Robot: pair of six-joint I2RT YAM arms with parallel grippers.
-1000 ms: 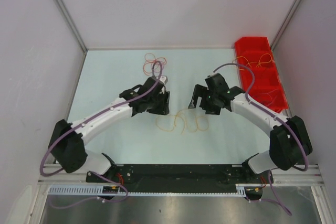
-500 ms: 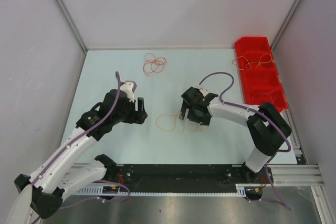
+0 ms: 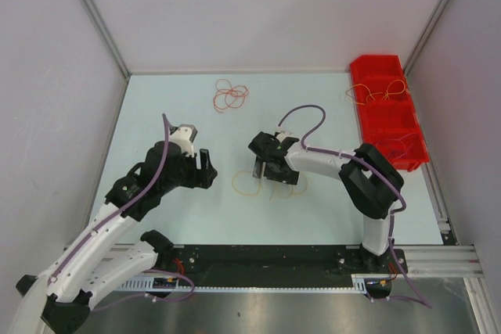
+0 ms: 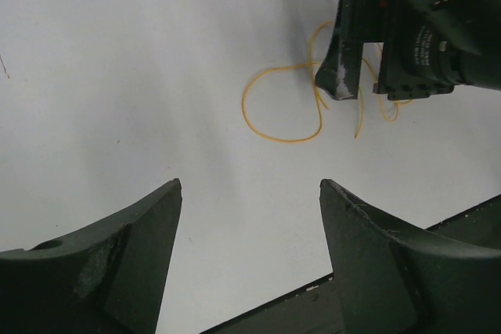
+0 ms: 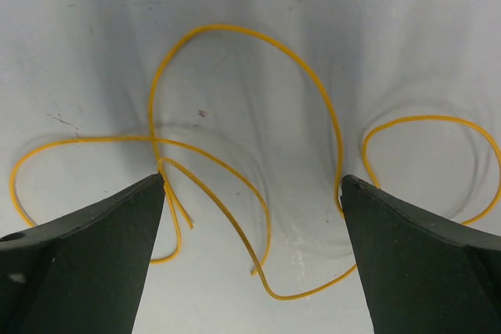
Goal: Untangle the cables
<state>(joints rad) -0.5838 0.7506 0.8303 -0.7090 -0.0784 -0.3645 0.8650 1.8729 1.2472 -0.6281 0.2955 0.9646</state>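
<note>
- The right gripper [image 5: 252,180] stands wide open directly over the yellow cable [image 5: 211,27], whose loops lie ungripped between its fingers.
- The left gripper [image 4: 250,185], jaws spread and empty, hovers left of that cable, apart from it.
- The red cable loops [image 3: 230,95] lie well beyond the yellow cable.

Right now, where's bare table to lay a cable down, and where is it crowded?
Bare table runs across the far side between the red cable bundle and the red bin. Another strip lies between the orange-yellow cable and the front rail. Crowded at centre: both arms' open jaws sit at that cable.
</note>
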